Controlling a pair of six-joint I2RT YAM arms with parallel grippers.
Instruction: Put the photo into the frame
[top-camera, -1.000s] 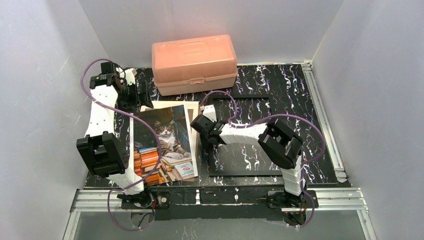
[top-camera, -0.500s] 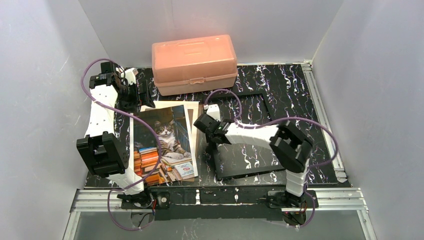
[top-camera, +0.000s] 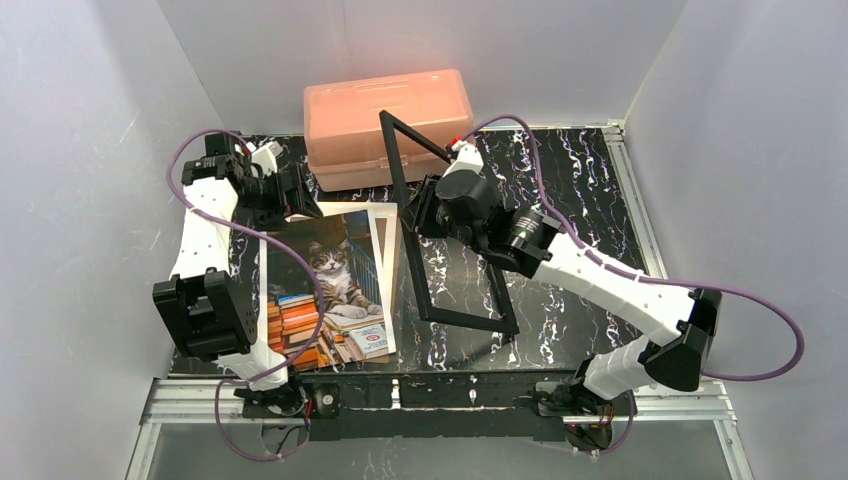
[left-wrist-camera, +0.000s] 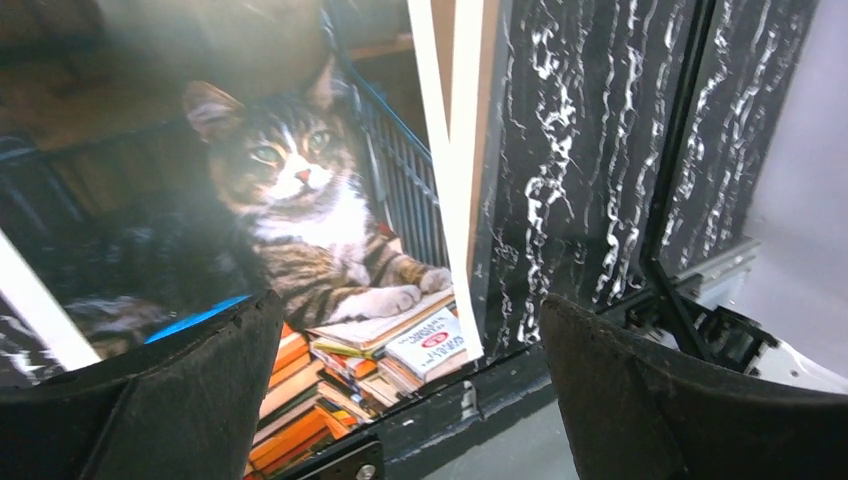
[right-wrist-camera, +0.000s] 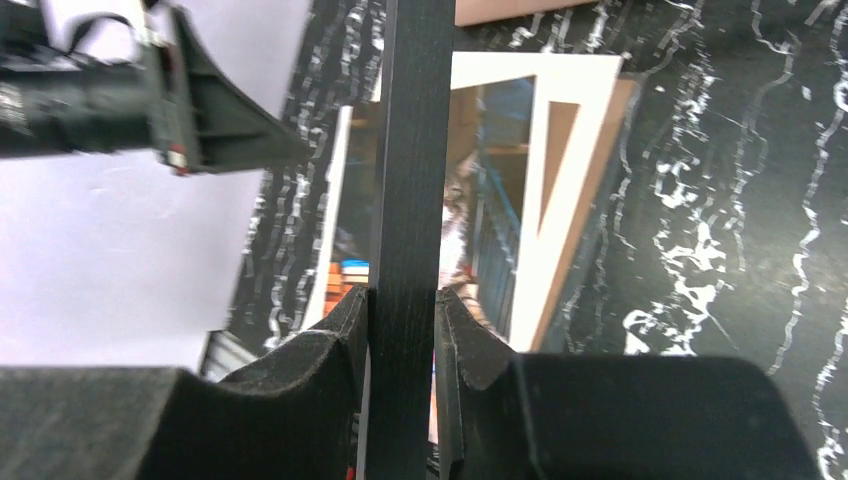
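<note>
The photo, a cat on stacked orange books, lies face up at the table's left. It also shows in the left wrist view and the right wrist view. The black frame is held up tilted by its left bar, its far corner raised in front of the box. My right gripper is shut on the frame's left bar, one finger on each side. My left gripper hovers open and empty above the photo's far edge. The frame's bar shows at the right in the left wrist view.
A peach plastic box stands at the back centre. A white mat sheet and a brown board edge lie under the photo's right side. Grey walls close in left, right and back. A metal rail runs along the right.
My right arm has raised the frame from flat on the table to being held up tilted by its left bar and swung back and up. My left gripper has shifted slightly right.
</note>
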